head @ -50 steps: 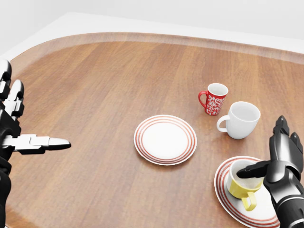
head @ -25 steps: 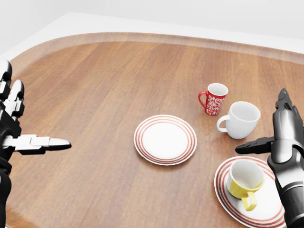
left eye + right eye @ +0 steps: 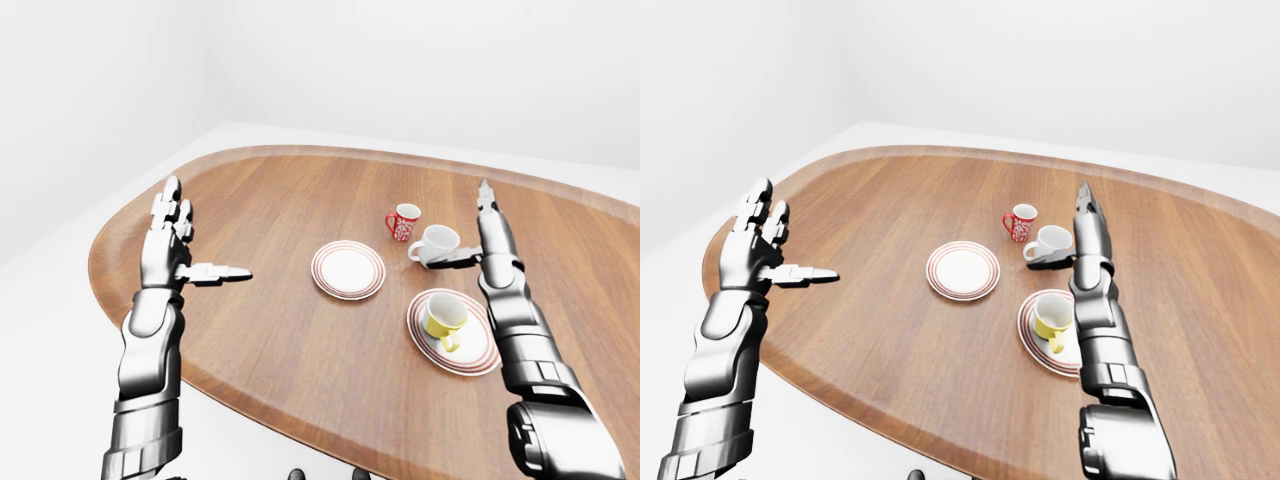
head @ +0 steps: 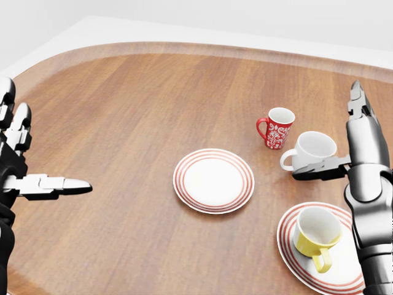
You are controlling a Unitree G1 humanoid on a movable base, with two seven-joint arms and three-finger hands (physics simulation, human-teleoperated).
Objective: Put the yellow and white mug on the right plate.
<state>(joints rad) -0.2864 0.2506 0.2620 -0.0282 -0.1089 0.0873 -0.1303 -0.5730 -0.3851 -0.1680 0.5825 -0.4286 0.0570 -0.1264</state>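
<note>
Wooden table (image 4: 123, 123) holds yellow and white mug (image 4: 314, 233) on right plate (image 4: 295, 258), near the right robot hand (image 4: 359, 153).

Oval wooden table (image 4: 123, 123): centre plate (image 4: 213, 180), right plate (image 4: 307, 264), red mug (image 4: 276, 128), white mug (image 4: 312, 155) directly on it.
</note>
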